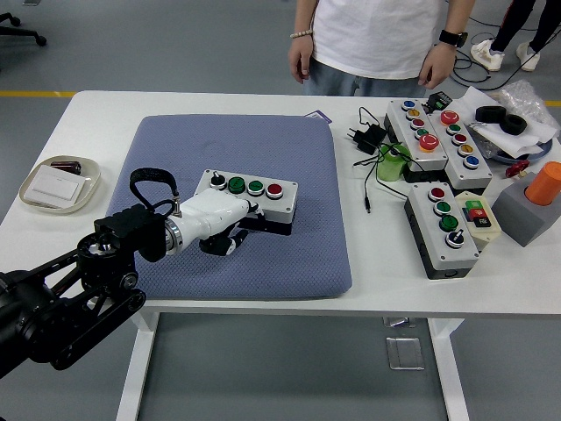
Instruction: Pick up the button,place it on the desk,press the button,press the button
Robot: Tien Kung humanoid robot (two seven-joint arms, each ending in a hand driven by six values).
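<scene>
The left hand (223, 224), glossy white plastic on the end of a black jointed arm, lies low on the pad with its fingers curled in against the near side of the button box (250, 196); its fingertips are tucked under the palm and the box's edge, so I cannot tell for sure whether it has a real grip or only presses against it. The box is a pale grey rectangular case with a dark underside, sitting on the blue-grey cushion (289, 149), with a black switch, two green buttons and a red one in a row along its top. Its near left corner is hidden behind the hand. The cushion is a soft, finely woven square with rounded corners, lying on the smooth white table (96, 114). A black cable loop (151, 181) arches up above the wrist. At the left edge sits a shallow oval tray (31, 195) holding a white card and a small dark item too small to identify. On the right, well apart from the pad, stand more grey button boxes (445, 228), a black plug with a cable (368, 136) and an orange cylinder (544, 182) on a grey block. A person (377, 39) in a white shirt stands at the far side, cut off at the chest, hands hanging loose.
</scene>
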